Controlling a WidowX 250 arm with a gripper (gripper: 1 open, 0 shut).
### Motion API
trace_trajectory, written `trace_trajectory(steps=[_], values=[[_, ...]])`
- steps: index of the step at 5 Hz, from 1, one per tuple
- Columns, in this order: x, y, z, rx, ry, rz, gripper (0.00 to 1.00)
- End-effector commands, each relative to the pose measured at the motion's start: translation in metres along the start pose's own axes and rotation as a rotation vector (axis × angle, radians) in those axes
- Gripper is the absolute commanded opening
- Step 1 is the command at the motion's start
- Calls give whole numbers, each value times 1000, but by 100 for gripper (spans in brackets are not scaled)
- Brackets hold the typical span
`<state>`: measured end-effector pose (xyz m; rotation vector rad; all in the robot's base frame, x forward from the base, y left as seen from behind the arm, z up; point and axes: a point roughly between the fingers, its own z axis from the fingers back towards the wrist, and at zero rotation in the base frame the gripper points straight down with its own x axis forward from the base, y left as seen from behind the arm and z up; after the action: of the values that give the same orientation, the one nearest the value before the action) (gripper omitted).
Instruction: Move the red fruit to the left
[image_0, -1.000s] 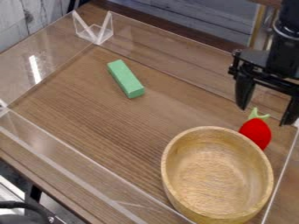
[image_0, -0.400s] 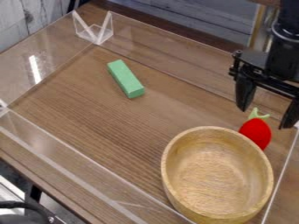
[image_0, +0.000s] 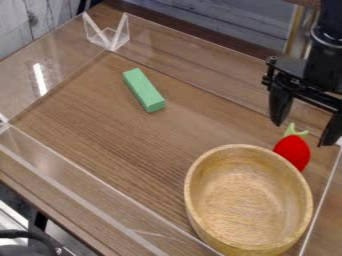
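The brown wooden table (image_0: 100, 150) offers open wood left of the fruit, running up to the far edge. The large, round, pale wooden bowl (image_0: 250, 200) sits near the right edge. The black pincer (image_0: 305, 128) stands wide open, holding nothing, above and behind the small matt red fruit (image_0: 291, 151), just beside the bowl's rim. The green rectangular block (image_0: 143, 90) lies well apart, toward the upper left.

Before me: tabletop (image_0: 120, 150), brown wood, smooth, with a soft sheen; bowl (image_0: 249, 200), pale wood-like, smooth; fruit (image_0: 291, 151), matt red; block (image_0: 143, 90), smooth green, apparently matt.
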<state>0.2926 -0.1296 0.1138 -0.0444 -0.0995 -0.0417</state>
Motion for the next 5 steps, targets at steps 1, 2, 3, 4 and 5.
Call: trace_trajectory(steps=[1, 2, 3, 4, 5], values=[[11, 7, 18, -24, -88, 10, 100], [14, 6, 8, -22, -90, 117, 100], [16, 4, -1, -20, -95, 251, 100], [18, 2, -9, -20, -103, 382, 100], [18, 0, -19, -17, -112, 528, 100]])
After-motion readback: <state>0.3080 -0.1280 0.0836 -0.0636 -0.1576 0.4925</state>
